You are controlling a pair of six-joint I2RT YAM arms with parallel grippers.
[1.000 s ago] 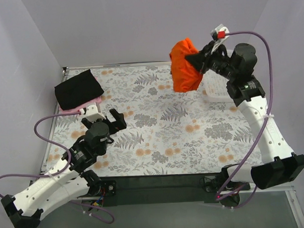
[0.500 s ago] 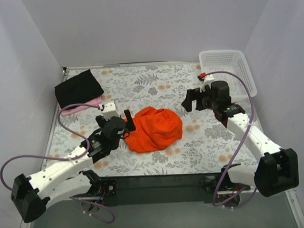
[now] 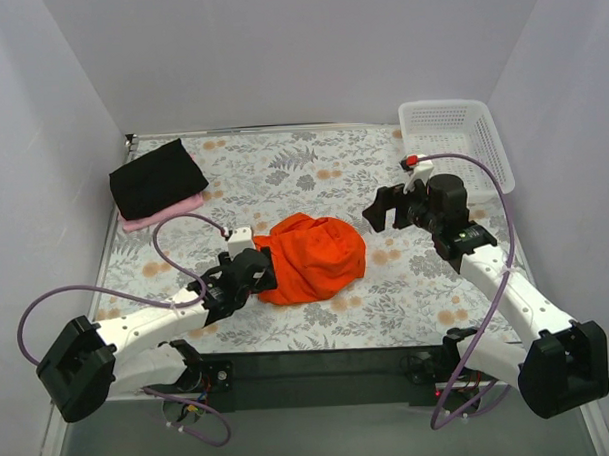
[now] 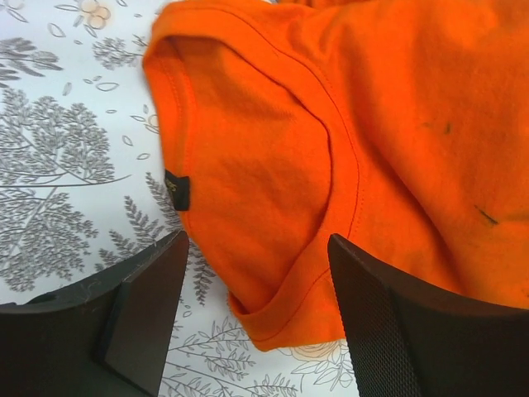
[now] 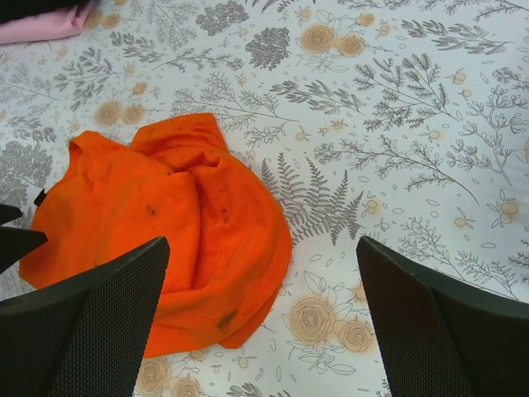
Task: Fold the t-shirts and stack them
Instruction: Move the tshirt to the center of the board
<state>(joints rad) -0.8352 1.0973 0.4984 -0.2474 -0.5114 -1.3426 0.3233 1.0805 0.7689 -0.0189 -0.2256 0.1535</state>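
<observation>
The orange t-shirt (image 3: pixel 315 256) lies crumpled in a loose heap near the middle of the flower-patterned table (image 3: pixel 312 168), toward the near edge. The left gripper (image 3: pixel 248 275) is positioned low at the left edge of this heap. Its jaws are partly open and not closed on anything. In the left wrist view, the two dark fingers (image 4: pixel 140 314) stand either side of the neckline of the orange t-shirt (image 4: pixel 397 124), so part of the collar lies between them. Whether either finger touches the cloth cannot be told. The right gripper (image 3: pixel 379 207) hangs to the right of the heap, apart from it, with its jaws spread wide and nothing held. In the right wrist view, the fingers (image 5: pixel 91 322) frame the orange t-shirt (image 5: pixel 165 223) from above, and the garment lies on the table below and to the left of the gap. The black t-shirt (image 3: pixel 158 178) is folded and rests on top of the pink t-shirt (image 3: pixel 169 211) at the far left corner of the table, well apart from both grippers. A white mesh basket (image 3: pixel 451 118) stands at the far right corner.
</observation>
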